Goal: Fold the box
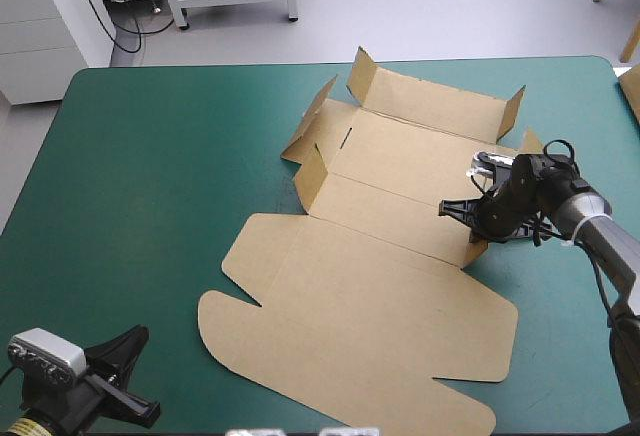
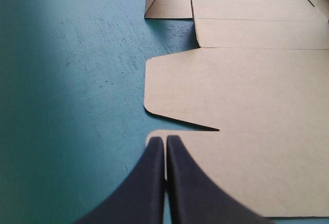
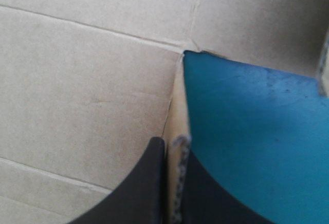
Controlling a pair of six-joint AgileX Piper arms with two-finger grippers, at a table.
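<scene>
The brown box (image 1: 370,296) lies as a cut sheet in the middle of the table, its wide lid panel flat toward the near edge. At the far end a long wall (image 1: 430,101) stands up, and the left side flaps (image 1: 312,171) are raised. My right gripper (image 1: 470,226) sits at the box's right side, shut on the upright edge of the right side flap (image 3: 177,111), with the board between the fingers (image 3: 154,183). My left gripper (image 2: 165,139) is shut and holds nothing. It hangs near the table's near left corner (image 1: 125,366), short of the lid's rounded corner (image 2: 154,136).
The teal-green cover (image 1: 150,176) shows to the left of the box and to the right of it beside the right arm. A strip of more brown board (image 1: 632,91) shows at the table's right edge.
</scene>
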